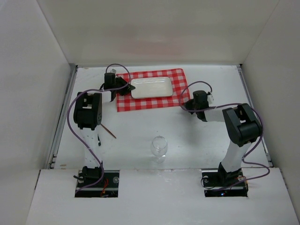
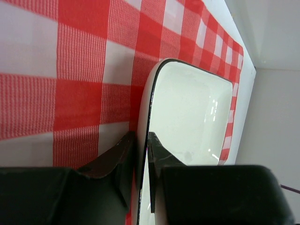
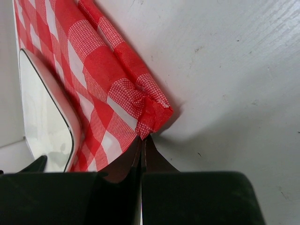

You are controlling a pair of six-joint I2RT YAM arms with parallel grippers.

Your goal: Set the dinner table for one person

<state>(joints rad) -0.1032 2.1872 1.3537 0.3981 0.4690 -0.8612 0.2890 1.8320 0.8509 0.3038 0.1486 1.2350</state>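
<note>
Top view: both arms reach out over the desk [image 1: 201, 140]. The left end effector [image 1: 126, 87] is at the left end of the one white plate [image 1: 151, 87], the right end effector [image 1: 186, 104] at the near right corner of the one checked cloth [image 1: 176, 77]. One wine glass [image 1: 159, 147] stands well apart, nearer the bases.

Left wrist: jaws narrow, clamped on the plate's rim.

Right wrist: jaws tight together, pinching the cloth's bunched corner.

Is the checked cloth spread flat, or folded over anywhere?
Folded over along the edge nearest the right arm: the checked cloth shows a doubled-up strip there, with its corner pinched in the right gripper's shut jaws.
</note>
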